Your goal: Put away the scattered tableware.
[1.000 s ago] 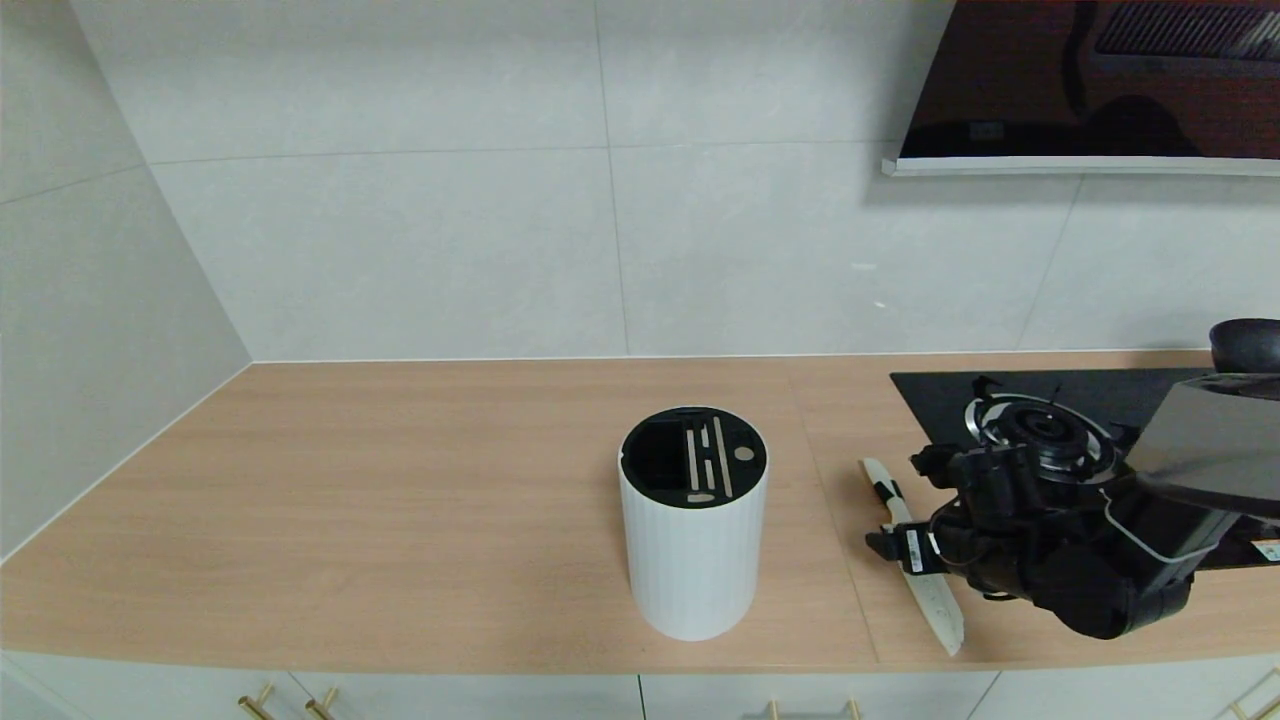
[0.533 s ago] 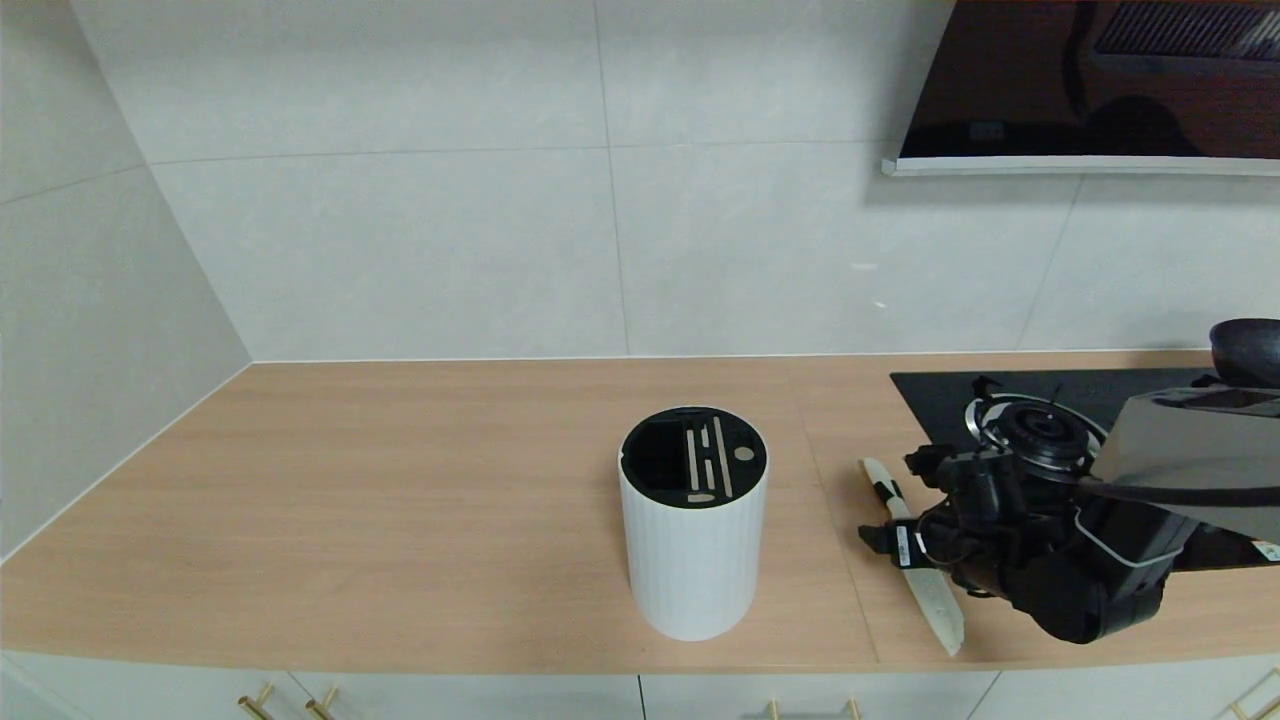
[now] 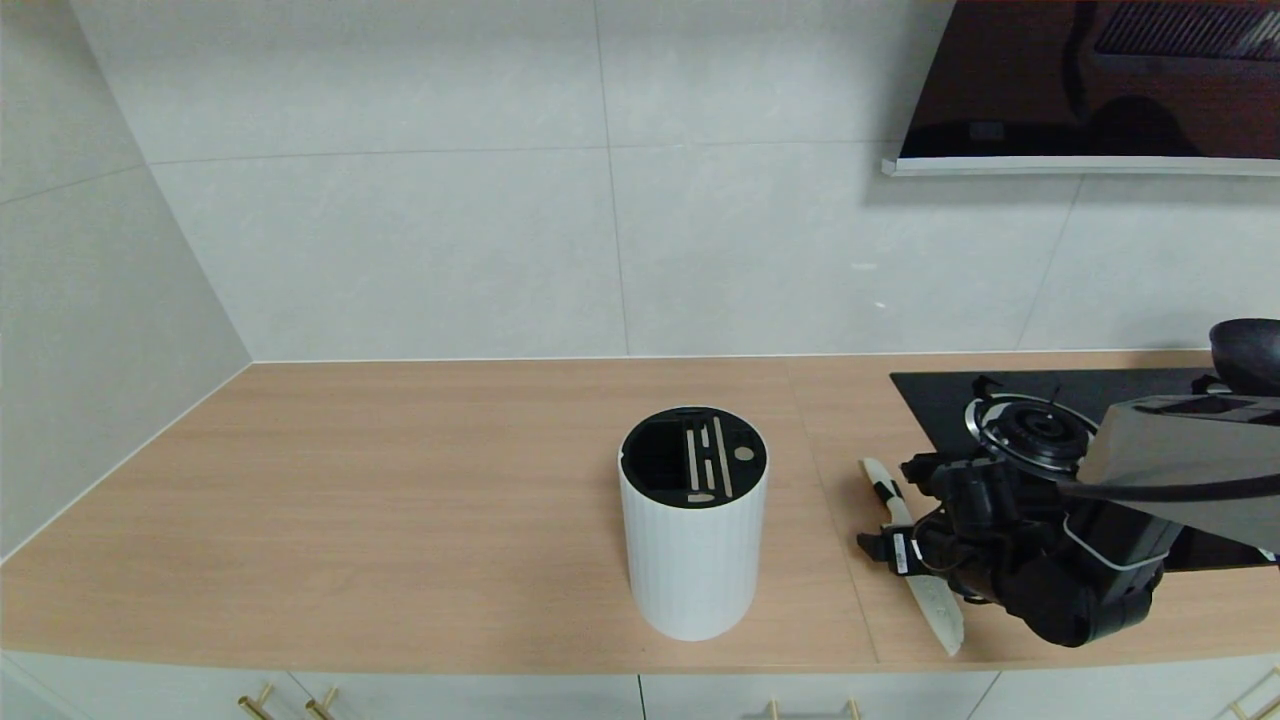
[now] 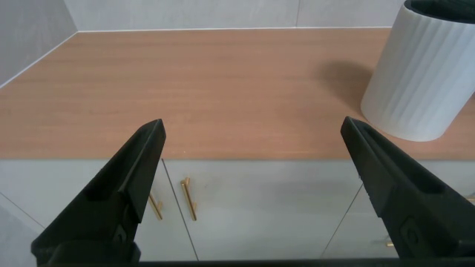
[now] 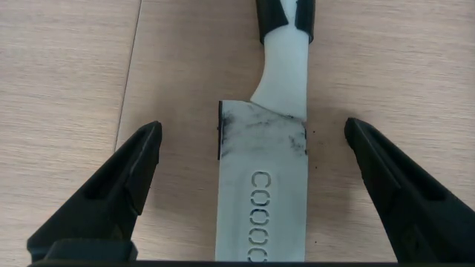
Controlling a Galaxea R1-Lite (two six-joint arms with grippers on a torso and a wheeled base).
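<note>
Lying flat on the table (image 3: pixel 400 500), the knife (image 3: pixel 938 608) rests to the right of the white holder (image 3: pixel 692 540), well apart from it. Its handle end points toward the tiled wall and its blade tip reaches almost to the table's front edge. The handle is white with a black band. The pale blade shows dark smudging near the heel and a row of small oval marks along its length.

Right end effector (image 3: pixel 893 507): positioned directly over the knife, on the holder's right. Its fingers (image 5: pixel 119 193) are spread wide, one on each side of the blade near where blade meets handle. In the right wrist view bare table shows between each finger and the blade, so nothing is gripped. Whether the fingertips touch the table cannot be determined.

Left end effector (image 4: pixel 252 126): spread wide and carrying nothing. It hangs nearer the table's front edge than the holder does, with cabinet doors and their gold handles (image 4: pixel 187 199) beneath it.

Holder: upright, ribbed, cylindrical, with a black top (image 3: pixel 693 457) that has one larger opening and several narrow slots. No utensil stands in it.

Surroundings: a black hob (image 3: pixel 940 395) with a round burner (image 3: pixel 1040 425) lies to the holder's far right, beyond the knife. A dark extractor hood (image 3: pixel 1090 90) hangs above the hob, and a dark rounded vessel (image 3: pixel 1245 350) sits past the burner.
</note>
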